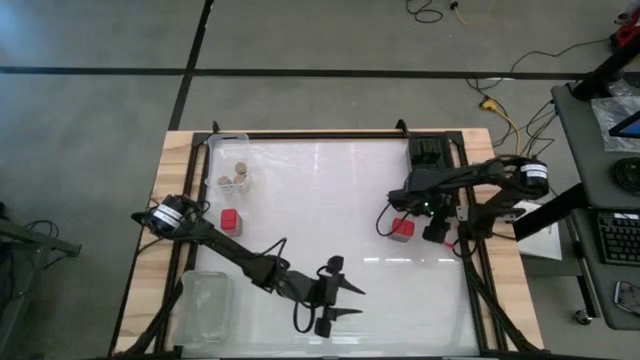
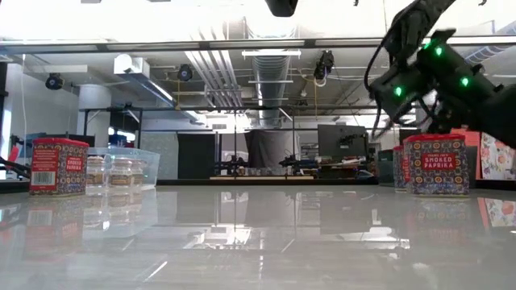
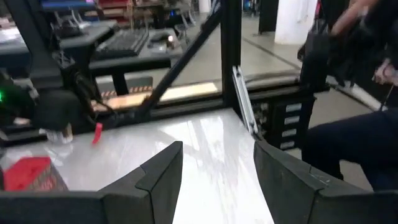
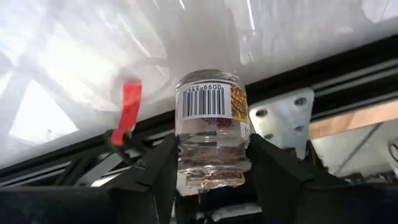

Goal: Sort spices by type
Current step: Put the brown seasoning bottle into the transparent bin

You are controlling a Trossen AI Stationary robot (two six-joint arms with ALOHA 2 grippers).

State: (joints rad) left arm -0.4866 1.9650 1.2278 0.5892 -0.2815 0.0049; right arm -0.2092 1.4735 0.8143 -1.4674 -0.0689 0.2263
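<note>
My right gripper (image 4: 214, 180) is shut on a clear glass spice jar (image 4: 210, 118) with a barcode label, near the table's right edge (image 1: 434, 232). A red paprika tin (image 1: 403, 228) stands on the table just left of it. Another red tin (image 1: 230, 218) stands at the left. Round tan-topped jars (image 1: 236, 178) stand in a clear tray (image 1: 228, 142) at the far left. My left gripper (image 1: 345, 300) hovers open near the table's near edge, its fingers pointing right with nothing between them (image 3: 217, 174). My right gripper pinches the jar between its two fingers, one on either side of its glass wall (image 4: 186, 158), at the end nearer the wrist. The fingers slant steeply down from above. The jar's other end (image 4: 208, 78) points down at the white table; whether it touches, I cannot tell.
A second clear tray (image 1: 205, 305) sits at the near left corner. A black block (image 1: 428, 155) stands at the far right inside the black frame (image 1: 330, 135) that rims the white table. A red tag (image 4: 127, 106) hangs from a cable by the right frame rail.
</note>
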